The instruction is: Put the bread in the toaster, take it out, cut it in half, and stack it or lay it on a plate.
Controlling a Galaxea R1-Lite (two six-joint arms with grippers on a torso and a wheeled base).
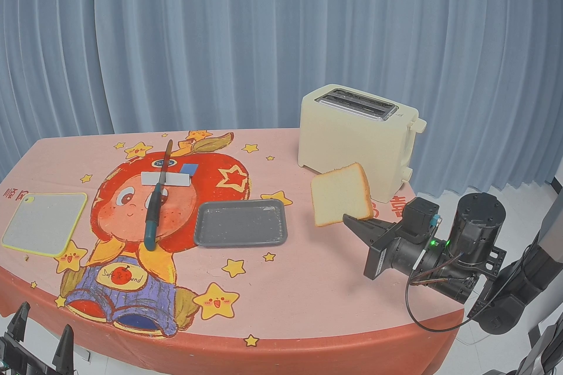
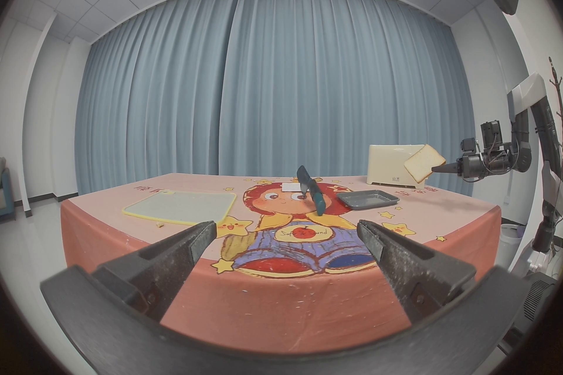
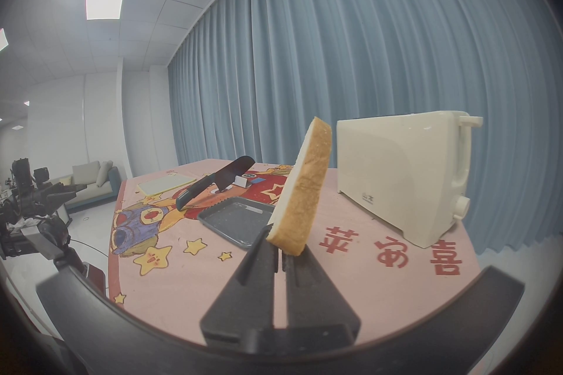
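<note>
With bread (image 1: 341, 194) pinched in right claw (image 1: 348, 218) and left claw (image 2: 284, 232) spread, lift toward 12 o'clock, square over toaster (image 1: 352, 145) slot.

The right pincer (image 1: 350, 220) lies level, its two black fingers squeezed tight on the bottom corner of a pale square slice of bread (image 1: 340, 194). The left pincer (image 2: 284, 232) sits low, fingers wide apart.

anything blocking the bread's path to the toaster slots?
Nothing visible. The right gripper holds the bread in the air just in front of the toaster, with open space between them. The slots on top look empty. The slice hangs level with the toaster's body, so it likely must rise first.
</note>
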